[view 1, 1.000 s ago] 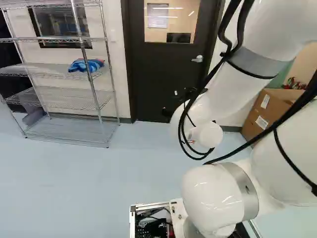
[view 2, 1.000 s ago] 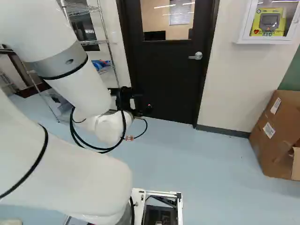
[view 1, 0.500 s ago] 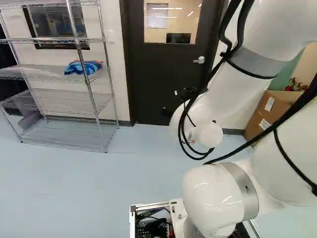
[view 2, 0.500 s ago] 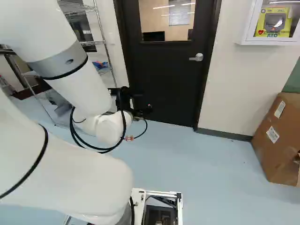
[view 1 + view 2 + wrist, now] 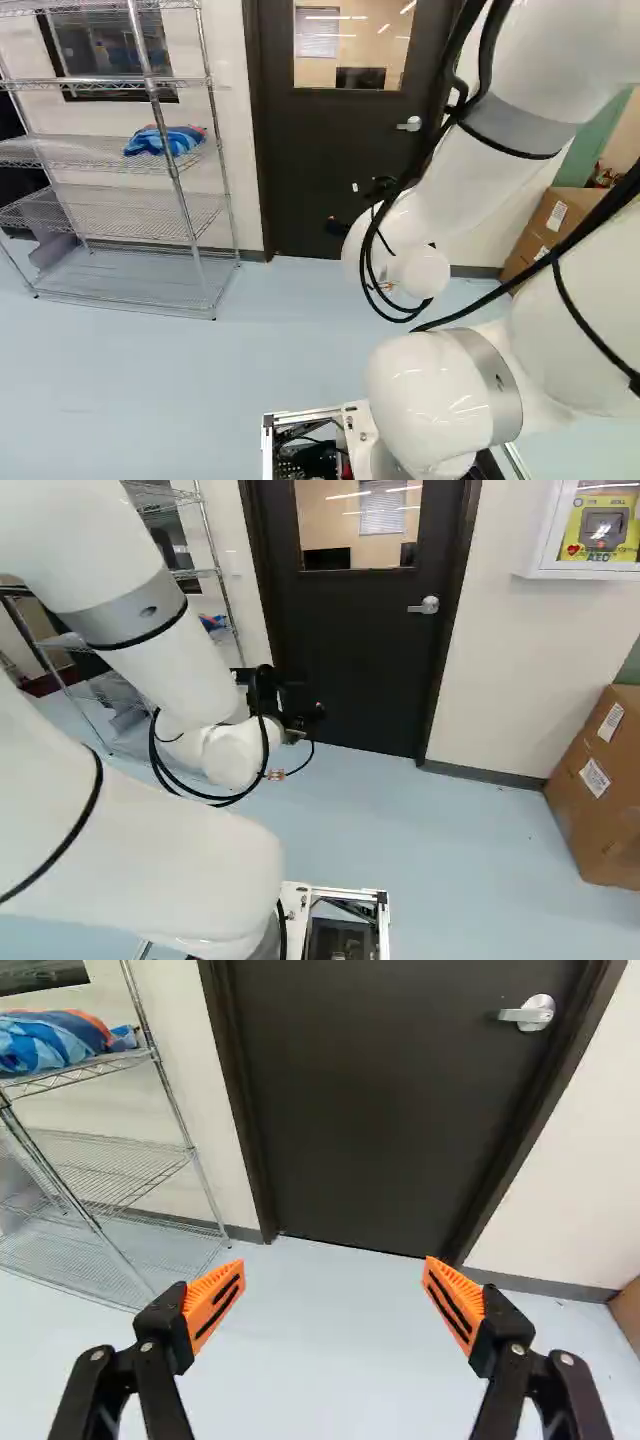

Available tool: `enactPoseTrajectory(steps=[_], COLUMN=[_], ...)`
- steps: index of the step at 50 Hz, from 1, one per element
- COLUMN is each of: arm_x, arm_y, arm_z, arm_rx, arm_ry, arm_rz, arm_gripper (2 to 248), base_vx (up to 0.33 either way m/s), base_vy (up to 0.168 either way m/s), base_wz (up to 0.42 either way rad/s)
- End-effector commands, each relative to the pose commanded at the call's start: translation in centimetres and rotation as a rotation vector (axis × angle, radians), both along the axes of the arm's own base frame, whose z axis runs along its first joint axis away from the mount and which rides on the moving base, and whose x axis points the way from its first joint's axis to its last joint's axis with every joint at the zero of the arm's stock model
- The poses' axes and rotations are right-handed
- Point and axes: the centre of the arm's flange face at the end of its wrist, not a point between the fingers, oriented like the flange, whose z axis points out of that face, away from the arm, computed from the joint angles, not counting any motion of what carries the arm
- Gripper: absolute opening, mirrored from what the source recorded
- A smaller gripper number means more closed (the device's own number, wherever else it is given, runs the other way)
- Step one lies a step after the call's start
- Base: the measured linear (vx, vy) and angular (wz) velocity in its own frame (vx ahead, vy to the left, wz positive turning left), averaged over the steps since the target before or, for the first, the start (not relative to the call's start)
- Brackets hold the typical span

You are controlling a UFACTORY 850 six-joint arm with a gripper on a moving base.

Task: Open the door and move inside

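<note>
Nearest me is my own white arm [image 5: 150, 860], reaching out over the pale floor [image 5: 420, 830]. At its end my gripper [image 5: 334, 1305] stands wide, the two fingers well apart with nothing between their orange pads [image 5: 214, 1305]. Farther out, wire shelving [image 5: 170, 170] stands to one side and a cardboard box [image 5: 600, 790] to the other, both worth minding as I drive up.

Past them, straight ahead, is the dark door [image 5: 380, 1120], closed in its frame [image 5: 535, 1110]. I judge it heavy and rigid, a slow swing on hinges rather than something I could lift or flex; which way it opens I cannot tell. The window [image 5: 360, 525] in its upper part I would keep my fingers off, as glass may crack.

The silver lever handle [image 5: 531, 1014] sits on the side away from the shelving, well apart from my fingertips. It looks like hard, smooth metal, so my pads could slip along it, and I expect a spring pushing back. I would take it near the free end, which points toward the door's middle: there it should turn with least force, whereas close to the round pivot it would feel stiff
</note>
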Motion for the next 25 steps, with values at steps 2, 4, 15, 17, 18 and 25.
enactPoseTrajectory(steps=[2, 4, 15, 17, 18, 25], arm_x=[0.00, 0.00, 0.00, 0.00, 0.00, 0.00], arm_y=[0.00, 0.00, 0.00, 0.00, 0.00, 0.00], arm_z=[0.00, 0.00, 0.00, 0.00, 0.00, 0.00], arm_rx=[0.000, 0.000, 0.000, 0.000, 0.000, 0.000], arm_ry=[0.000, 0.000, 0.000, 0.000, 0.000, 0.000], arm_rz=[0.000, 0.000, 0.000, 0.000, 0.000, 0.000], arm_gripper=[247, 247, 247, 247, 247, 247], base_vx=[0.140, 0.138, 0.151, 0.168, 0.171, 0.152], base_vy=[0.044, 0.043, 0.032, 0.008, 0.000, -0.027], base_wz=[-0.016, -0.013, -0.072, -0.133, -0.162, -0.205])
